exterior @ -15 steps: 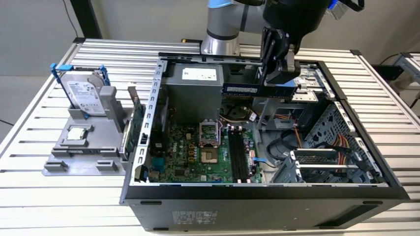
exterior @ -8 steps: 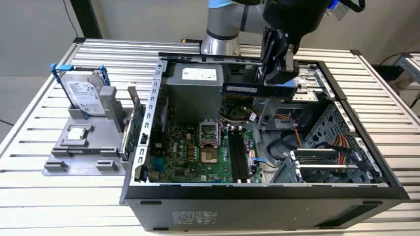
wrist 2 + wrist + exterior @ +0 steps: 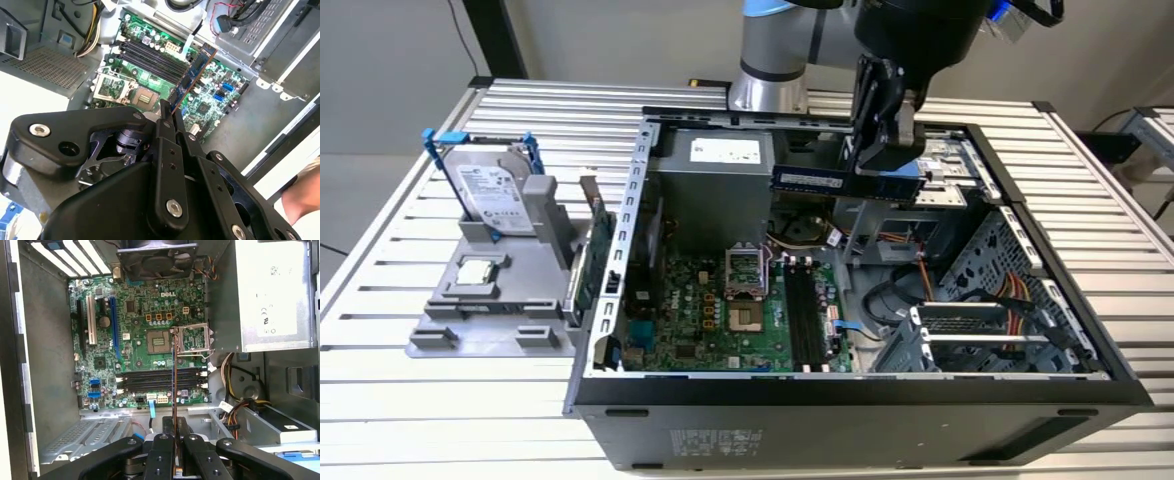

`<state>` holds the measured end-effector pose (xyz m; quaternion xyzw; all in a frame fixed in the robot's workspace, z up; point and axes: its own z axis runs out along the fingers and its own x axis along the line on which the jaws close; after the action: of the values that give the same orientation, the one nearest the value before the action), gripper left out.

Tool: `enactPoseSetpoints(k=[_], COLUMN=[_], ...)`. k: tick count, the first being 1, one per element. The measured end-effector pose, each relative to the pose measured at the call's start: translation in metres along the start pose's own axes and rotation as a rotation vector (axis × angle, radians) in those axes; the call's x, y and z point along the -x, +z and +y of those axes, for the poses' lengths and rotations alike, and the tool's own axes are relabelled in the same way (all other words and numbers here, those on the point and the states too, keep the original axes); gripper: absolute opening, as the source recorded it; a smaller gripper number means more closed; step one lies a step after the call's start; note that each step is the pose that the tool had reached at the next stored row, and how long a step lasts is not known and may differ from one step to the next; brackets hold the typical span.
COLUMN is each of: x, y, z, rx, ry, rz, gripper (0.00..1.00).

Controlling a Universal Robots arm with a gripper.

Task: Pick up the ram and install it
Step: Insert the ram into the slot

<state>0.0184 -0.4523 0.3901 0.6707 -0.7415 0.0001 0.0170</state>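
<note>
You're holding the ram (image 3: 834,180) above the open case (image 3: 636,200).
Your jaws are clamping it near its middle; its long axis is lying level, pointing toward the exterior view's left.

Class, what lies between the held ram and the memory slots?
Nothing: in the second wrist view the ram, gripped by the end effector, hangs clear above the memory slots.

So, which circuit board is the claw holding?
The ram, the narrow dark-blue stick, held in the claw above the open case. The green card stands beside the case; the motherboard lies inside it.
</note>
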Motion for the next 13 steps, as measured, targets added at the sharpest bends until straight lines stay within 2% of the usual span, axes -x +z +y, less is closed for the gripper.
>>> enactPoseSetpoints(k=[4,8,13], x=[-0.0003,-0.0008,-0.0012], y=[0.0,-0.0001,-0.0001], z=[-0.0006,-0.0042,-0.0045], rx=[0.0,0.0007,0.0008], ry=[0.0,0.0,0.0], rz=[0.0,0.0001,0.0002], gripper=[0.0,0.0,0.0])
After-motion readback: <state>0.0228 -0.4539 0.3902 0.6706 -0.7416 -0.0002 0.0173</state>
